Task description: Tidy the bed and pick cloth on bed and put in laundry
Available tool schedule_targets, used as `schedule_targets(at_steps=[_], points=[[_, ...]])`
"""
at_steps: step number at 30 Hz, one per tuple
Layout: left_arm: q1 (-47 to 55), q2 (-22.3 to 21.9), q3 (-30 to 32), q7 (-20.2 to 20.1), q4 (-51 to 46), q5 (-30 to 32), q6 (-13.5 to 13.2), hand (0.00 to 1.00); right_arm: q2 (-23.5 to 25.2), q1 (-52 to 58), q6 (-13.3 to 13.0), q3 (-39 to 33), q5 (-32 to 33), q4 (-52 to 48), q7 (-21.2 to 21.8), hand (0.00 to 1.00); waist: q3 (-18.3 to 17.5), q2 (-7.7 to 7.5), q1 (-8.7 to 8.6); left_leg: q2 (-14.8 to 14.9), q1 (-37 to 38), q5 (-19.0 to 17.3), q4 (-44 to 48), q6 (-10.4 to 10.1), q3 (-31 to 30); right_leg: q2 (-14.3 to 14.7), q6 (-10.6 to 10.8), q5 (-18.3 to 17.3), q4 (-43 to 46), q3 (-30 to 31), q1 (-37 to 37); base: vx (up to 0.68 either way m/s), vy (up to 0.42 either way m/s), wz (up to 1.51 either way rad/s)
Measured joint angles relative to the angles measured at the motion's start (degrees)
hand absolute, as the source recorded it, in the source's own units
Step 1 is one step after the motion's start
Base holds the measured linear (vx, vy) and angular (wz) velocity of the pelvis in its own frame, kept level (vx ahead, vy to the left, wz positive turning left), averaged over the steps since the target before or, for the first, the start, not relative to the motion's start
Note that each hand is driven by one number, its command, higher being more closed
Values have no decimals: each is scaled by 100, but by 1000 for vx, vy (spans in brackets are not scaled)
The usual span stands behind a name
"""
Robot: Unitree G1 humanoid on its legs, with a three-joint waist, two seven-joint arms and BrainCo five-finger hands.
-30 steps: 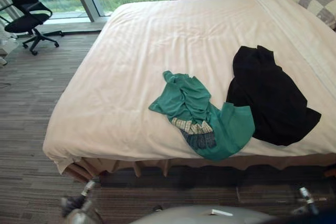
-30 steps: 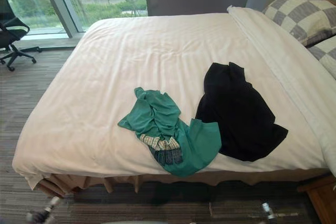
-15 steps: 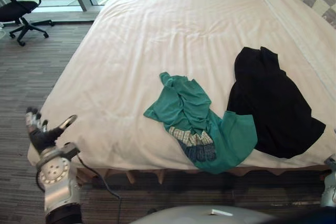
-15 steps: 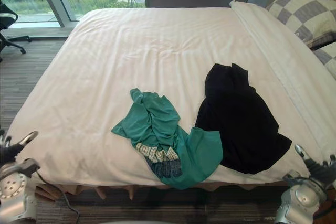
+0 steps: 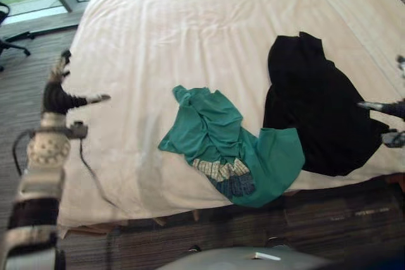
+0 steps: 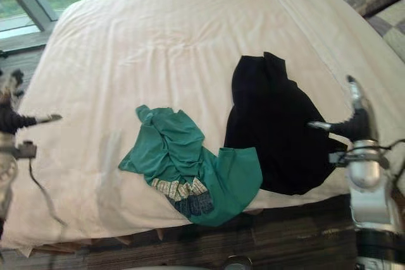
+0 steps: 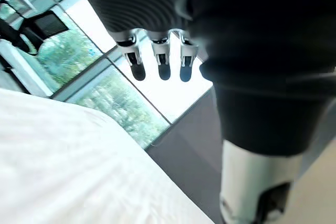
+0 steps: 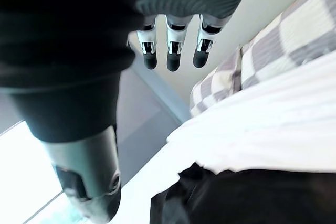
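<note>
The white bed lay fairly smooth. At its left edge the left hand hovered, fingers spread and empty. The green cloth lay crumpled near the foot, touching the black cloth. By that cloth's right edge the right hand hung, fingers straight and empty. Neither garment appeared collected, so the laundry step seemed wholly ahead.

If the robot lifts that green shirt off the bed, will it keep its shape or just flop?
Probably flop: the green shirt lies crumpled in soft folds on the bed, so it should drape and dangle when lifted. It looks thin, so it is likely light. One edge lies against the black garment, which might drag along.
</note>
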Motion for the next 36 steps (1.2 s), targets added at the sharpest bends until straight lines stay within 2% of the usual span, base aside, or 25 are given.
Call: schedule_targets(at_steps=[1, 2, 3, 4, 5, 6, 7, 8, 9, 11, 14, 17, 21, 25, 28, 32, 36], points=[[-56, -146, -168, -38, 35, 163, -7, 0, -12, -132, -47, 8, -4, -2, -3, 0, 161, 304, -56, 270, 4, -9, 51, -10, -33, 251, -42, -345, 427, 140, -555, 78, -137, -49], [-161, -200, -294, -113, 132, 290, 37, 0, -5, -189, -51, 9, -3, -56, -14, 0, 184, 321, -63, 342, -16, -11, 103, -16, 21, 476, -194, -124, -901, 188, -458, 170, -196, -37], [-293, -105, -381, -171, 151, 490, 61, 0, -16, -178, -48, 39, -5, -275, -17, 0, 206, 53, -161, 108, -224, -109, 458, -133, 125, 345, -378, 1181, -2118, 158, -367, 197, -166, -9], [-321, -247, -391, -175, 150, 518, 72, 0, -105, -227, -80, 28, -5, -318, -36, 0, 254, 154, -230, 185, -377, -260, 600, -208, 143, 361, -416, 1311, -2201, 152, -328, 197, -97, -9], [-494, -269, -569, -270, 146, 714, 77, 0, -114, -365, -60, 42, -5, -250, -79, 0, 349, 189, -295, 72, -442, -463, 396, -236, 58, 331, -461, 1351, -2196, 221, -373, 111, -43, -20], [-584, -268, -659, -319, 130, 747, 78, 0, -113, -366, -34, 45, -7, -233, -78, 0, 372, 199, -292, 26, -458, -466, 262, -234, 36, 329, -461, 1351, -2196, 275, -370, 62, -25, -35], [-692, -268, -763, -367, 29, 832, 72, 0, -112, -365, 11, 96, -12, -210, -78, 0, 381, 210, -291, -93, -525, -406, -56, -193, -16, 328, -460, 1350, -2196, 305, -361, 12, -19, -30], [-780, -269, -844, -379, -64, 863, 67, 0, -115, -360, 16, 134, -60, -210, -76, 0, 392, 263, -300, -154, -583, 109, -373, -56, -37, 359, -441, 1337, -2197, 308, -314, 10, -12, -30], [-819, -272, -891, -384, -79, 869, 67, 0, -90, -356, 15, 135, -93, -211, -78, 0, 416, 290, -293, -142, -572, 132, -337, -2, 64, 386, -414, 1318, -2199, 313, -255, 39, 27, -13], [-767, -286, -1015, -428, -226, 866, 77, 0, 40, -318, 8, 136, -177, -224, -80, 0, 415, 285, -385, -246, -494, 119, -362, -1, 36, 306, -373, 1311, -2200, 278, -187, 62, 64, 5], [-622, -380, -1203, -594, -380, 856, 90, 0, 213, -315, 13, 139, -223, -219, -67, 0, 417, 288, -352, -394, -477, 119, -349, -1, 15, 174, -373, 1312, -2200, 273, -185, 18, 35, 0], [-448, -627, -1435, -733, -504, 650, 142, 0, 500, -225, 47, 149, -226, -219, -56, 0, 417, 287, -349, -408, -449, 119, -348, -1, 4, 160, -373, 1312, -2199, 274, -153, -5, -11, -1], [-54, -877, -1759, -921, -787, 535, 190, 0, 584, -17, 61, 151, -229, -226, -58, 0, 417, 287, -397, -403, -348, 118, -352, 0, 12, 169, -373, 1312, -2198, 282, -83, -31, -48, -7], [382, -1189, -1990, -1262, -1183, 233, 190, 0, 969, 333, 132, 138, -419, -228, -49, 0, 417, 286, -391, -406, -330, 114, -371, 0, 6, 187, -330, 1281, -2199, 289, -78, -110, -63, -2], [487, -1230, -2105, -1345, -1176, 266, 193, 0, 1196, 389, 170, 138, -448, -223, -24, 0, 420, 282, -393, -401, -328, 78, -463, 35, -23, 229, -323, 1236, -2200, 289, -114, -169, -61, 1], [491, -1256, -2127, -1336, -1120, 674, 197, 0, 1216, 405, 175, 129, -450, -275, -27, 0, 464, 216, -382, -423, -440, 92, -527, 35, 3, 223, -320, 1291, -2203, 364, -299, -182, -37, -8], [239, -1466, -2101, -1241, -842, 950, 352, 0, 1216, 380, 191, 114, -482, -326, -36, 0, 506, 174, -379, -517, -745, 261, -651, 83, 82, 138, -256, 1475, -2203, 489, -704, -97, -8, -8]])
